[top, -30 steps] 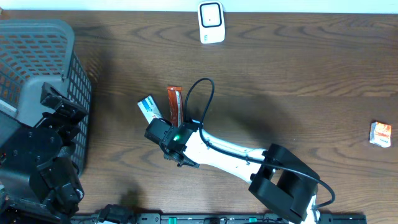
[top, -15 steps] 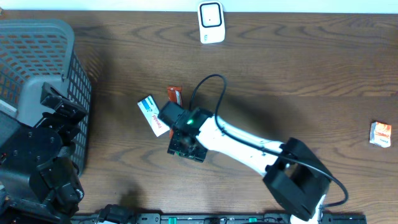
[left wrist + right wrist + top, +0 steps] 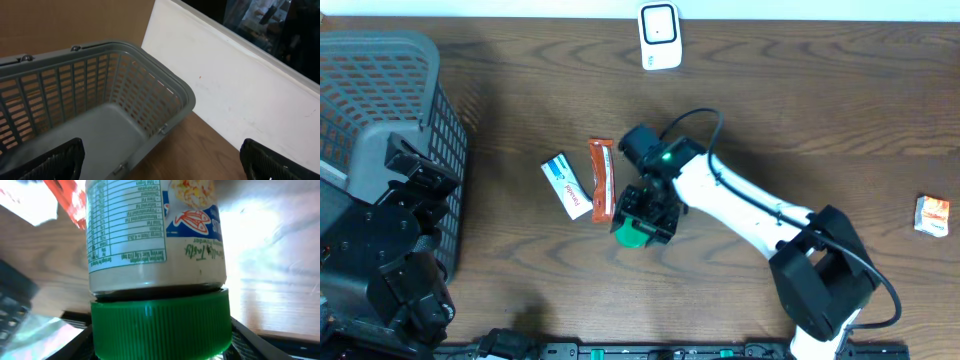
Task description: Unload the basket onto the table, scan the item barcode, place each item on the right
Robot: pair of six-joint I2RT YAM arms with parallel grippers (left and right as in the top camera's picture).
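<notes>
At the far left of the table (image 3: 840, 110), the grey basket (image 3: 380, 90) sits under the left gripper (image 3: 160, 167), whose fingers (image 3: 47, 162) are spread wide with nothing between them (it has no part in this step, as I judge it). Next come a blue-and-white packet (image 3: 565, 186) and an orange sachet (image 3: 601, 180), lying flat side by side. Just beside the sachet, the right gripper (image 3: 645, 215) pinches the jar (image 3: 155, 240) at its green lid (image 3: 160, 325), one finger on either side. The item looks to be in hand, so the step is standing it upright on the table. The scanner (image 3: 660, 37) stands at the far edge, well apart, and the next move calls for letting go of the jar once it stands beside the sachet. No view shows the barcode: the wrist camera catches only a nutrition table and a fish picture. Whether the jar is clear of the wood I cannot tell. A small packet (image 3: 931, 215) at the far right is too small to read.
</notes>
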